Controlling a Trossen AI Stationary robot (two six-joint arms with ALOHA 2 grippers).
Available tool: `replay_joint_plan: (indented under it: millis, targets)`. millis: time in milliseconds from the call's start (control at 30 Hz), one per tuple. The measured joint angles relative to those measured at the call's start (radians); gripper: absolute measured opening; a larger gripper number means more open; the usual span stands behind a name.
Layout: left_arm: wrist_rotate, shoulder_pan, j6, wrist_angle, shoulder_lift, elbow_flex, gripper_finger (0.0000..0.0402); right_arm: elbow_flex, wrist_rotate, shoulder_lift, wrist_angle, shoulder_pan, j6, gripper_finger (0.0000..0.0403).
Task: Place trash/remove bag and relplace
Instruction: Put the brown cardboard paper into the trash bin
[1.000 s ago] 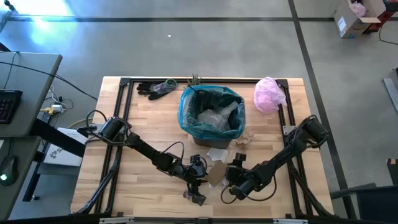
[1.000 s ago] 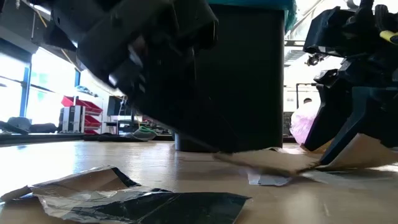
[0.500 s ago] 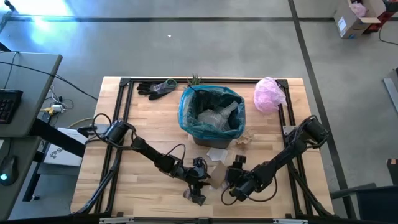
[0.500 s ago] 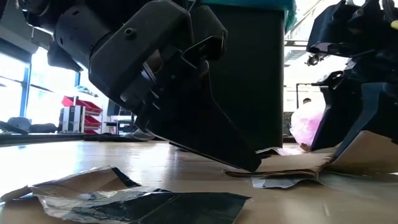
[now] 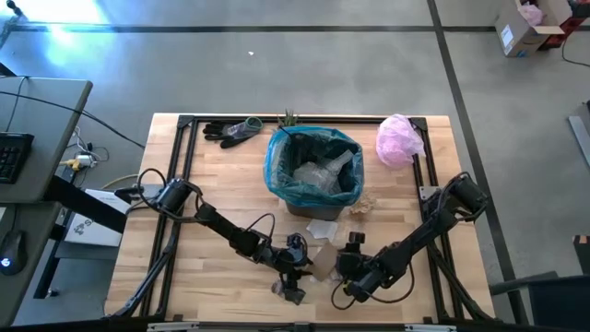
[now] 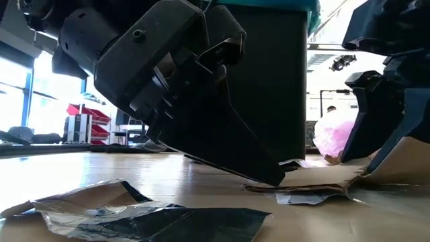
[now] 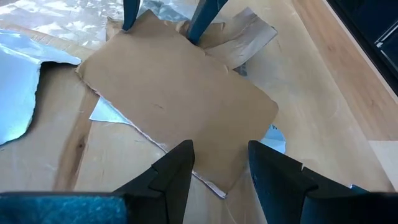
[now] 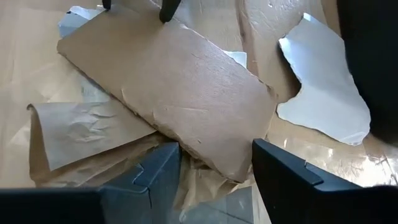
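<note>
Two arms angled low, left gripper (image 7: 214, 165) and right gripper (image 8: 214, 165) open, straddling opposite ends of brown cardboard (image 7: 180, 93)

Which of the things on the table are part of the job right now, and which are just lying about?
Part of the job:
- brown cardboard piece, with the left gripper and right gripper at opposite ends, jaws open
- silvery wrapper
- white paper scraps
- teal bag lining the bin

Lying about:
- dark gloves
- pink bag
- small green plant
</note>
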Motion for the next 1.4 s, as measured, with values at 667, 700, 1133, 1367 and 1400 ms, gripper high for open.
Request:
replay_joint_plan:
  millis: [667, 700, 1133, 1367, 1400]
  targets:
    - [0.004, 0.006, 0.018, 0.052, 0.003, -0.004, 0.0142, 0.0, 0.072, 0.0, 0.036, -0.007, 0.004, 0.003]
    - [0.004, 0.006, 0.018, 0.055, 0.003, -0.005, 0.0142, 0.0, 0.074, 0.0, 0.037, -0.007, 0.012, 0.0021]
    - [0.003, 0.007, 0.036, 0.044, -0.096, -0.004, 0.0142, 0.11, 0.098, 0.0, -0.078, 0.002, 0.0, 0.0001]
    - [-0.075, -0.022, 0.147, -0.013, -0.289, -0.002, 0.0142, 0.165, 0.095, 0.0, -0.136, 0.025, -0.004, 0.0001]
    - [-0.093, -0.03, 0.164, -0.04, -0.321, -0.001, 0.0142, 0.176, 0.096, 0.0, -0.144, 0.027, -0.004, 0.0001]
